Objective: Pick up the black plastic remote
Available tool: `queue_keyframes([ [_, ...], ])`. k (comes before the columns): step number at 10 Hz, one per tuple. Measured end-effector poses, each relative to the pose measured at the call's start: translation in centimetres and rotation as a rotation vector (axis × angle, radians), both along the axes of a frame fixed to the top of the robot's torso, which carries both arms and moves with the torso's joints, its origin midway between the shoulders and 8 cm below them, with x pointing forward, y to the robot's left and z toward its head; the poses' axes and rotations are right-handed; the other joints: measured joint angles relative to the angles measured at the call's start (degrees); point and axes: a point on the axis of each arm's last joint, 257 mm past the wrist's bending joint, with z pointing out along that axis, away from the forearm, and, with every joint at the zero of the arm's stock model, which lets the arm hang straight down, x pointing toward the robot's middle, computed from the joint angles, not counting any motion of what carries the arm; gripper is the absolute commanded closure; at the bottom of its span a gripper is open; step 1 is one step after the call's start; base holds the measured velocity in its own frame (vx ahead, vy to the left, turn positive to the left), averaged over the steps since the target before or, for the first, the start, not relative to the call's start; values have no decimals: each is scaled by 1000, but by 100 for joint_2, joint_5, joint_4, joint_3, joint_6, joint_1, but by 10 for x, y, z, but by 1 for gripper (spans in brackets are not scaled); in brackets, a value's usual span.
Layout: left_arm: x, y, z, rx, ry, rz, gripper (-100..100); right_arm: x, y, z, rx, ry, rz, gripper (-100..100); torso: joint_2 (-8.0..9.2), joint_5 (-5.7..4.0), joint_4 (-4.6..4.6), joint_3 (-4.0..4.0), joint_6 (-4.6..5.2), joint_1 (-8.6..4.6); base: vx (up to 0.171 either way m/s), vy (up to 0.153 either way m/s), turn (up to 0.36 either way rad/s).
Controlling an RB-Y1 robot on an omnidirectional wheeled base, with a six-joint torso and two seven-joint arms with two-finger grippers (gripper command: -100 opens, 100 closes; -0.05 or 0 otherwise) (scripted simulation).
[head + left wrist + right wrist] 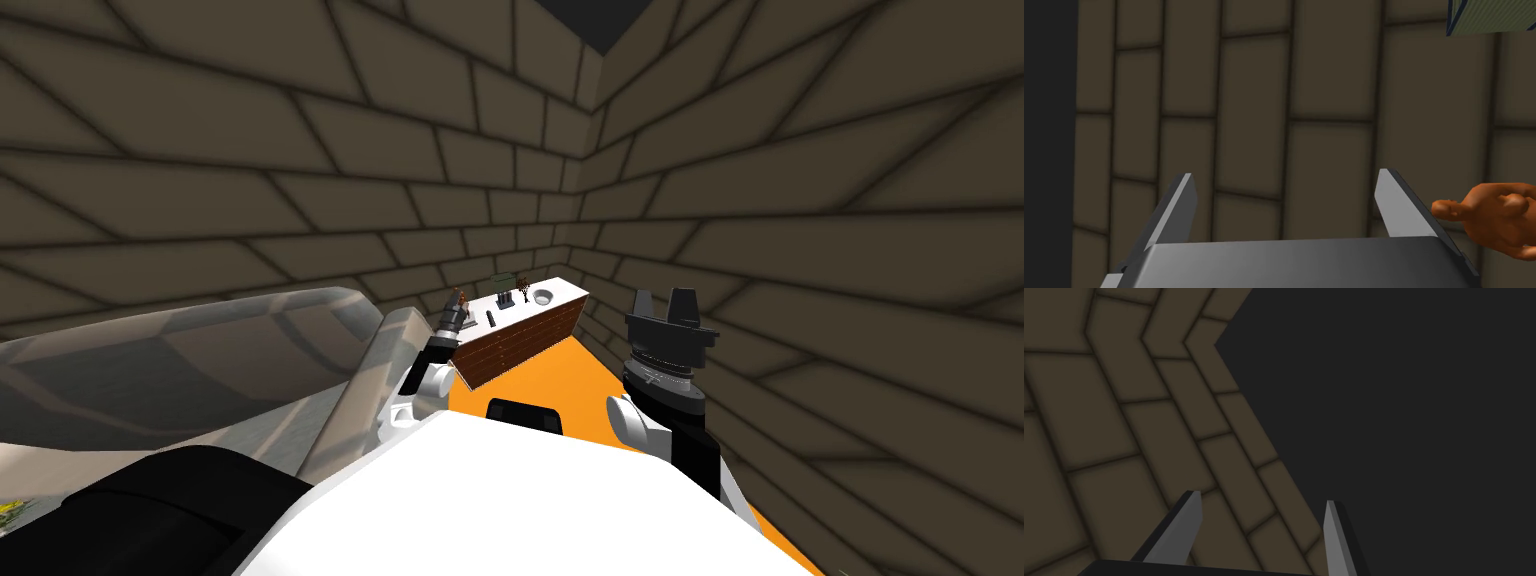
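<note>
Left gripper point(1286, 173): blades spread wide, nothing between them, gripping nothing. A brown tiled wall lies beyond them. Just outside one blade is an orange-brown figurine point(1499, 222), very close to it; contact cannot be told. Further off is the corner of a green striped frame point(1489, 17) with a dark edge.

Head view: the left gripper point(457, 312) sits at the left end of a low cabinet point(525, 345) with a white top and a brown wood front. The cabinet stands on an orange floor point(560, 390) near the wall corner. The figurine point(460, 296) shows right at the gripper.

Remote point(491, 318): a slim dark bar lying flat on the cabinet's white top, just right of the left gripper and apart from it. It is nearer the top's front edge than the back. It is too small to make out buttons.

Further right on the top are two small dark ornaments point(507, 297), then a white bowl point(543, 296) toward the right end. The frame point(503, 277) stands behind them.

Right gripper point(665, 297): raised to the right of the cabinet, well apart from it. In its wrist view the right gripper point(1262, 497) has its blades parted and holds nothing.
</note>
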Motion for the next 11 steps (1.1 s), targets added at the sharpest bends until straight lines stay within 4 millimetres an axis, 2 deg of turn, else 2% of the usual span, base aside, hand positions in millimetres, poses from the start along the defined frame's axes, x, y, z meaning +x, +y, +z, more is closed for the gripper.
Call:
queue_keyframes([
  [4,18,2,-31,-23,126,-20,-100,0,0,0,0,0,0,0,-5,1,-1,-3,0,2,-10,-30,-88],
  [7,23,4,-58,-34,224,-33,-100,0,0,0,0,0,0,0,-7,1,-2,-4,-2,5,-1,-21,-60],
  [11,29,2,-81,-39,314,-44,-100,0,0,0,0,0,0,0,-9,2,-2,-5,-3,11,1,-14,-89],
])
